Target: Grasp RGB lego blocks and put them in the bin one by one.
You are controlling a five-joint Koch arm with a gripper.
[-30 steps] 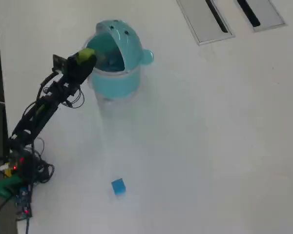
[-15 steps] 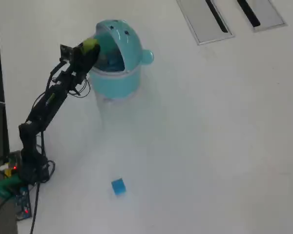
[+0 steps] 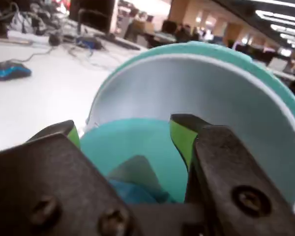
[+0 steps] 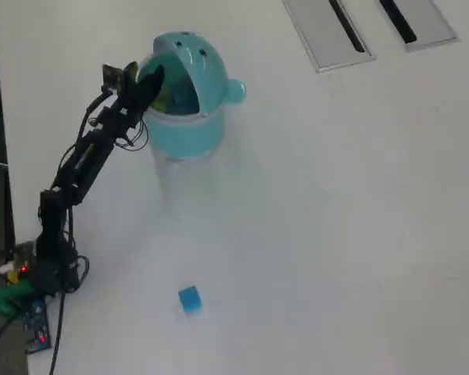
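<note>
white table (image 4: 336, 219), grey slotted panels (image 4: 324, 35) (top right)

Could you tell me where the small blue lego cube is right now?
In the overhead view the small blue lego cube lies alone on the white table, low and left of centre, well below the teal whale-shaped bin.

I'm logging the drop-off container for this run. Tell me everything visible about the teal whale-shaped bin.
The bin is a light teal, round, smooth plastic tub shaped like a whale, upright on the white table. Its domed lid, with two dark eye dots, is flipped open, and a small fin sticks out on the right side in the overhead view. The wrist view shows the lid's pale inner surface and a teal interior. The gripper, jaws apart and empty, reaches over the opening; contact cannot be told.
</note>
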